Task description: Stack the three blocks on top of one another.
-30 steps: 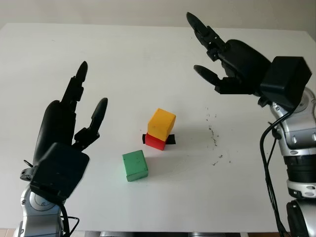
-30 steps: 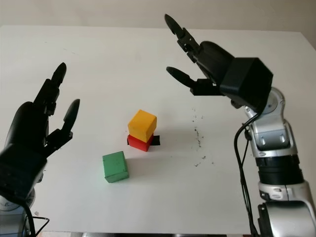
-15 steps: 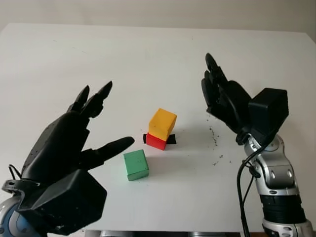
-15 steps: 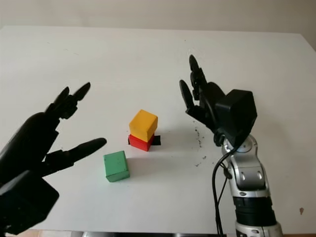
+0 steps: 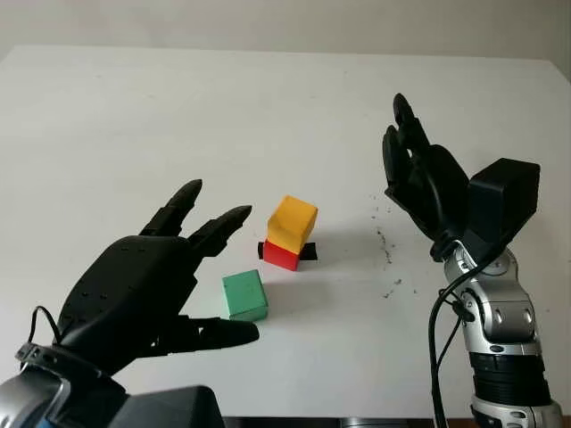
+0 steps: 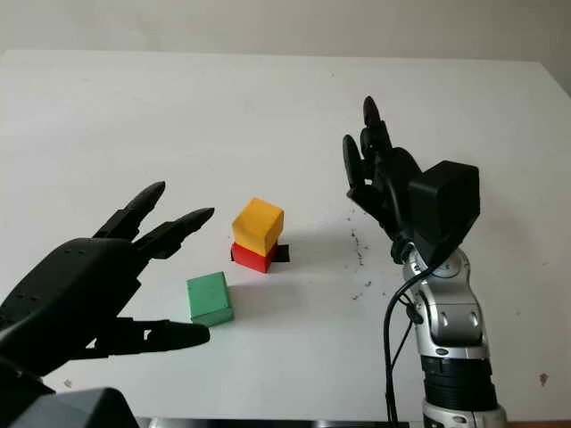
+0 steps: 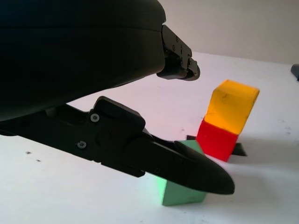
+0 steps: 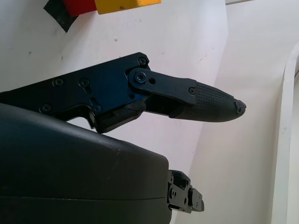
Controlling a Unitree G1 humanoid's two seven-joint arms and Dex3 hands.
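Currently 2 of 3 blocks are stacked: the yellow block (image 5: 292, 222) sits on the red block (image 5: 280, 256). The green block (image 5: 244, 296) lies alone on the table (image 5: 134, 116), just beyond the left hand (image 5: 147, 290), between its fingers (image 5: 219, 229); that hand is open and holds nothing. The right hand (image 5: 419, 183), also open and holding nothing, stands well off on the stack's far side. Judgement: the left hand is nearer.

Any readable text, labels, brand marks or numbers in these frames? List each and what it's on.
None readable.
Yellow block, red block, green block: plain faces, no print.
White table: no writing; dark specks right of the stack are marks, not characters.
Black tape under the red block: blank.
Left robot hand and right robot hand, both open: no visible logo or label.
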